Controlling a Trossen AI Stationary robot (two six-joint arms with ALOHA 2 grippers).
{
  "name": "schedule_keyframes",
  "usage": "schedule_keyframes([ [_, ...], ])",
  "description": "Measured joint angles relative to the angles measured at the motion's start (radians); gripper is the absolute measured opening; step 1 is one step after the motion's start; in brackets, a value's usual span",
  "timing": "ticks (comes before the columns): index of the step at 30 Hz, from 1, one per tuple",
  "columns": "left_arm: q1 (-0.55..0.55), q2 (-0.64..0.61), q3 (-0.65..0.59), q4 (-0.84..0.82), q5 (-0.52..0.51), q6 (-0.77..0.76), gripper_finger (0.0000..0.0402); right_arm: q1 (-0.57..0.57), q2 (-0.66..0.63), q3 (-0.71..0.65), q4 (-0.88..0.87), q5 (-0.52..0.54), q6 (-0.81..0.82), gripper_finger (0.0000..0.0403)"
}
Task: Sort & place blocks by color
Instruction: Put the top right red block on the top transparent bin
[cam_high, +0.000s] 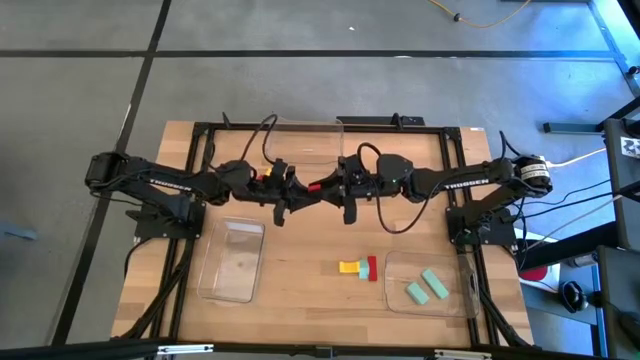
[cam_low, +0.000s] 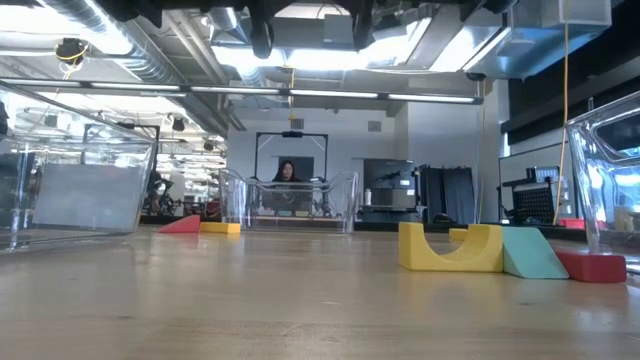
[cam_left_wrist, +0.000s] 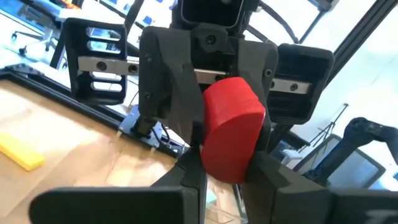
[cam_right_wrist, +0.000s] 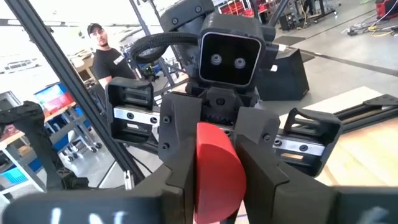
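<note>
A red block (cam_high: 318, 185), flat on one side and rounded on the other, hangs high over the middle of the table between both arms. My left gripper (cam_high: 300, 190) comes in from the table's left and my right gripper (cam_high: 338, 186) from its right, and both are shut on the block. A yellow block (cam_high: 350, 266) and a small red one (cam_high: 372, 268) lie on the wood near the front. Two teal blocks (cam_high: 427, 285) rest in the right-hand clear tray (cam_high: 452, 300). My left gripper pinches the red block's near end (cam_left_wrist: 229, 167) between its two fingers (cam_left_wrist: 194, 177), reaching in level from the table's left. The block is lifted clear of the table. My right gripper pinches the block's opposite end (cam_right_wrist: 214, 186) between its two fingers (cam_right_wrist: 179, 180), level from the table's right. The rounded side (cam_right_wrist: 233, 163) shows between the fingers.
One clear tray (cam_high: 232, 262) stands at the near left and another (cam_high: 305, 140) at the far middle. In the low view a yellow arch (cam_low: 450, 247), a teal wedge (cam_low: 533, 253) and a red block (cam_low: 592, 266) sit together. A person stands beyond the table.
</note>
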Motion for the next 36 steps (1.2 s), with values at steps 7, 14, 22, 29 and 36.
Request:
schedule_keyframes([
  [7, -0.002, 0.0, 0.002, -0.011, -0.018, 0.035, 0.0025, 0.002, 0.002, 0.0, -0.007, 0.021, 0.014, 0.0134],
  [14, -0.002, 0.0, 0.002, -0.011, -0.025, 0.065, 0.0005, 0.003, 0.002, 0.0, -0.004, 0.031, -0.016, 0.0136],
  [22, -0.001, 0.0, 0.002, -0.01, 0.002, 0.052, 0.0003, 0.003, 0.002, 0.0, -0.004, 0.032, -0.018, 0.0137],
  [29, 0.0, 0.0, 0.002, -0.01, 0.032, 0.041, 0.0001, 0.003, 0.002, -0.001, -0.005, 0.032, -0.03, 0.0104],
  [36, 0.0, 0.0, 0.002, -0.011, 0.035, 0.046, 0.0001, 0.003, 0.0, -0.001, -0.005, 0.033, -0.04, 0.0071],
])
